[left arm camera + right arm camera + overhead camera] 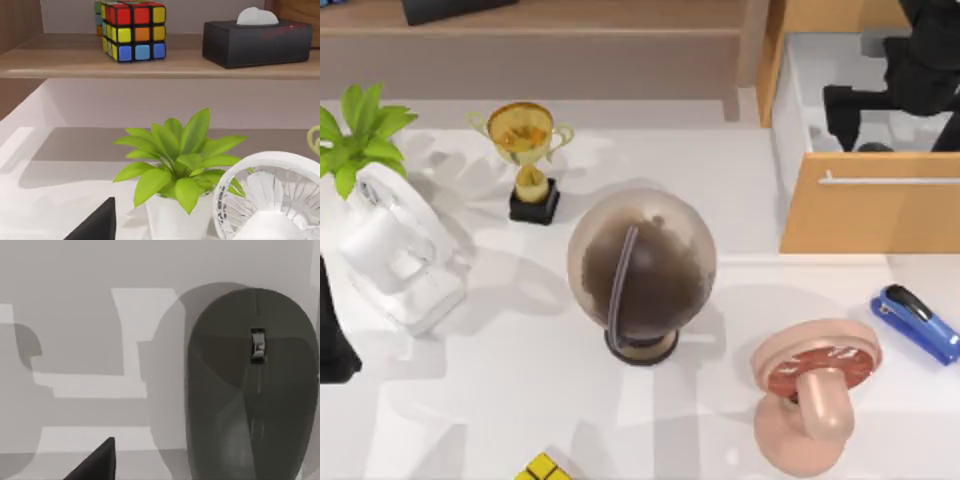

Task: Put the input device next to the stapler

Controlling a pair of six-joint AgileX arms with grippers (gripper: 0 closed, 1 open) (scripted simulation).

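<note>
Overhead table view; 2 close, perhaps low, wrist views.

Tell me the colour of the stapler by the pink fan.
Bright blue with a black top strip; the stapler shows best in the top view.

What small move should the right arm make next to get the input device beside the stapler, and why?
Probably lower the right tool onto the mouse and close on it. The right arm hangs over the open drawer at the table's right rear, the mouse lies ungripped below it, and the stapler waits on the table in front.
</note>
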